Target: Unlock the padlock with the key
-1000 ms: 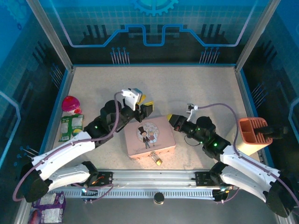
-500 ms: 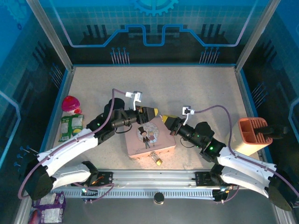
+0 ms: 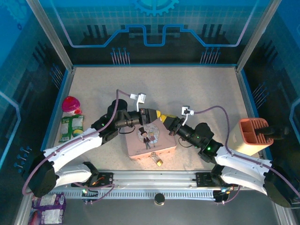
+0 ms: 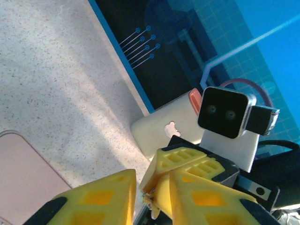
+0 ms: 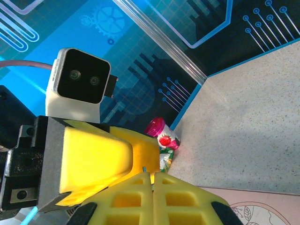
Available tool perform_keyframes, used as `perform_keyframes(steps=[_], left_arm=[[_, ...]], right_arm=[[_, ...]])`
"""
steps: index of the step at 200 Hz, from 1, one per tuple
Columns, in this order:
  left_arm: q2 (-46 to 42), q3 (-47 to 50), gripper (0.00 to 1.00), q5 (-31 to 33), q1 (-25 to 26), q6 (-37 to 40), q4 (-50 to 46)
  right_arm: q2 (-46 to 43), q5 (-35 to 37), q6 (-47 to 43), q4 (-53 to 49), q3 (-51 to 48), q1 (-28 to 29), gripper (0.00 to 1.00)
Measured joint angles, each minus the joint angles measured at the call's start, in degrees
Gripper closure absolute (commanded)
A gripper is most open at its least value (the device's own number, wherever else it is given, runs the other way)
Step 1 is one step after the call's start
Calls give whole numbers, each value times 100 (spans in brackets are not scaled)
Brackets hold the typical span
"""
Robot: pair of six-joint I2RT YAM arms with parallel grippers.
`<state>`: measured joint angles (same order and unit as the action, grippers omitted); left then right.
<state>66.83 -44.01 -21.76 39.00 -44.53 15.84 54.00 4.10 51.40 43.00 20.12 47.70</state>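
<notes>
Small brass padlock (image 3: 158, 161) lies just beside the pink tin's (image 3: 161, 146) near edge.

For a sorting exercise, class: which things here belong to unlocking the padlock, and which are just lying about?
Job: padlock; left fingers; right fingers, shut; key, too small to make out.
Lying about: pink tin; pink-lidded pot; green packet; orange holder.

1. A pink tin (image 3: 151, 139) lies on the table (image 3: 187, 89) near its near edge, about mid-width.
2. A pink-lidded cup (image 3: 71, 104) stands at the left edge.
3. A green packet (image 3: 71, 127) lies just beside the cup, on its near side.
4. An orange holder (image 3: 252, 135) stands at the right edge.
</notes>
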Motion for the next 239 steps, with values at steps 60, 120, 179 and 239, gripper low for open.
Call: perform_keyframes(steps=[60, 120, 179, 239], left_arm=[[122, 52, 76, -70, 61, -87, 245], [146, 70, 76, -109, 103, -199, 302], [175, 74, 95, -116, 129, -219, 380], [83, 282, 100, 85, 166, -212, 579]], right_arm=[[2, 92, 66, 291, -208, 42, 100], [2, 299, 173, 597, -319, 42, 100], [2, 319, 240, 723, -326, 52, 100], [0, 328, 369, 636, -326, 68, 62]])
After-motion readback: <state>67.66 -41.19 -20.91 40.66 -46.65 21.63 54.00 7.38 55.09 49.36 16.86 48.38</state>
